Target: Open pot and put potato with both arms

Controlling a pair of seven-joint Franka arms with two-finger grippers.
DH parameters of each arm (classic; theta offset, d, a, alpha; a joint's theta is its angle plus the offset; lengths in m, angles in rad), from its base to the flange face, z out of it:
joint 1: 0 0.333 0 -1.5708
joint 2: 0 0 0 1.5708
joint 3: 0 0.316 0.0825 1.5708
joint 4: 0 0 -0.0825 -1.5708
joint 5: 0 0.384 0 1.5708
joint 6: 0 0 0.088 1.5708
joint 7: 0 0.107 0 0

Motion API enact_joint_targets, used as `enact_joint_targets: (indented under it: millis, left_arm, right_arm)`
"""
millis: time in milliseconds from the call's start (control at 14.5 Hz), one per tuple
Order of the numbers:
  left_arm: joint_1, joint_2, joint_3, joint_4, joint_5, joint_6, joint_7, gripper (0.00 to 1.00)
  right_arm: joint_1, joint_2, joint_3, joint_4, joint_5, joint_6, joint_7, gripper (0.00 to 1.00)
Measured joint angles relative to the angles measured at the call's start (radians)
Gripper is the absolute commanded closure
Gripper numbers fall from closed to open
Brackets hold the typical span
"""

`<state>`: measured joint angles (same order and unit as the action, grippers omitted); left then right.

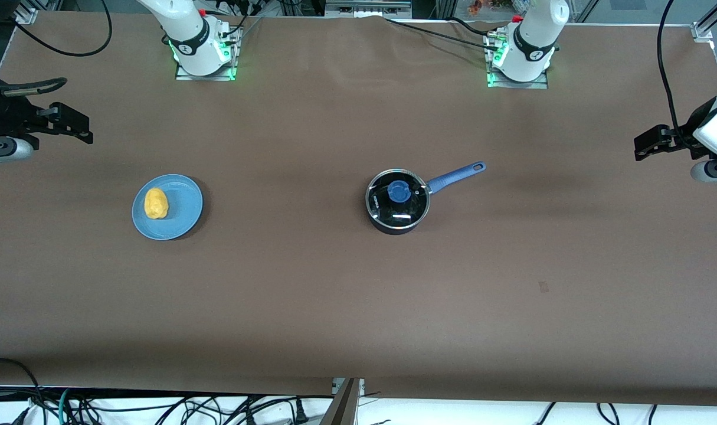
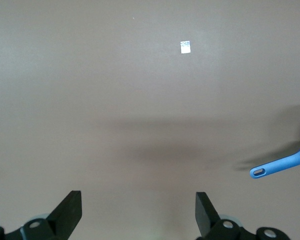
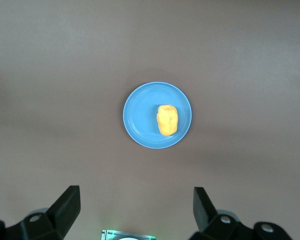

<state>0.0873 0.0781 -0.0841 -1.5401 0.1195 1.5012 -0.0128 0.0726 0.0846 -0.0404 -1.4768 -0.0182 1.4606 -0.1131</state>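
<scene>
Below, potato [image 3: 167, 120] on plate [image 3: 140, 112], well apart from wide-spread right gripper [image 3: 135, 210].

We see the pot [image 1: 397, 202], a small black saucepan, standing upright near the middle of the desk [image 1: 334, 295], its glass lid [image 1: 406, 206] closed on it with the blue knob [image 1: 399, 191] on top. Its long blue handle [image 1: 456, 176], with a hole at the end, points toward the left arm's end of the desk. We see the potato [image 1: 156, 203], lumpy, oval and yellow-orange, lying on a flat blue plate [image 1: 181, 206] well apart from the pot, toward the right arm's end of the desk
</scene>
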Motion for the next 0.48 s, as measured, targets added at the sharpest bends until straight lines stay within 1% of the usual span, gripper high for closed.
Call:
enact_joint_targets:
  millis: [484]
  left_arm:
    - [0.000,0.000,0.000,0.000,0.000,0.000,0.000,0.00]
  right_arm:
    - [0.000,0.000,0.000,0.000,0.000,0.006,0.000,0.00]
